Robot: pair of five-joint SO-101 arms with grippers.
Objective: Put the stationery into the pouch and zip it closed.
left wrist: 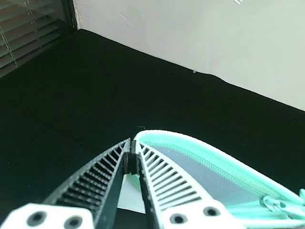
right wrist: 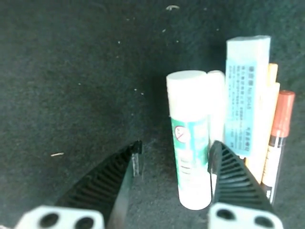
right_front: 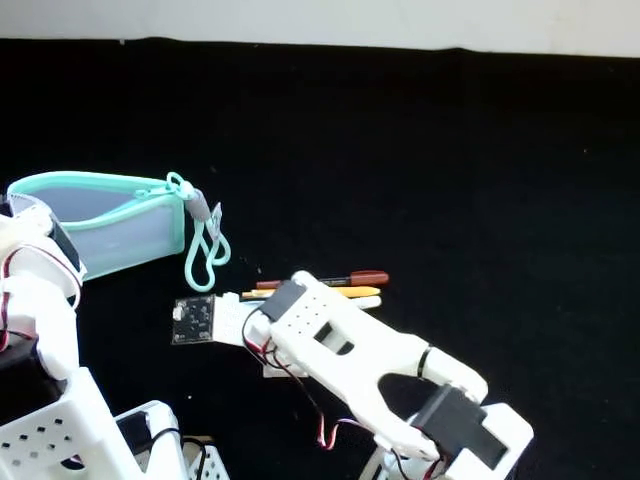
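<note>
Pouch [right_front: 110,222], frame left: rim pinched by left gripper [left wrist: 132,150], likely to steady its mouth; right gripper [right wrist: 175,149] spread astride the glue stick [right wrist: 189,119].

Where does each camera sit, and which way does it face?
High view: fixed above the arms' side, looking down over the table toward the wall; left arm and right arm show.
Left wrist view: on the left wrist, facing the wall; left gripper fingers shut on the pouch rim.
Right wrist view: on the right wrist, looking down at glue stick, eraser, red-capped pen past the open right gripper fingers.
Shared: the pouch, high and left wrist views; the pen, high and right wrist.
</note>
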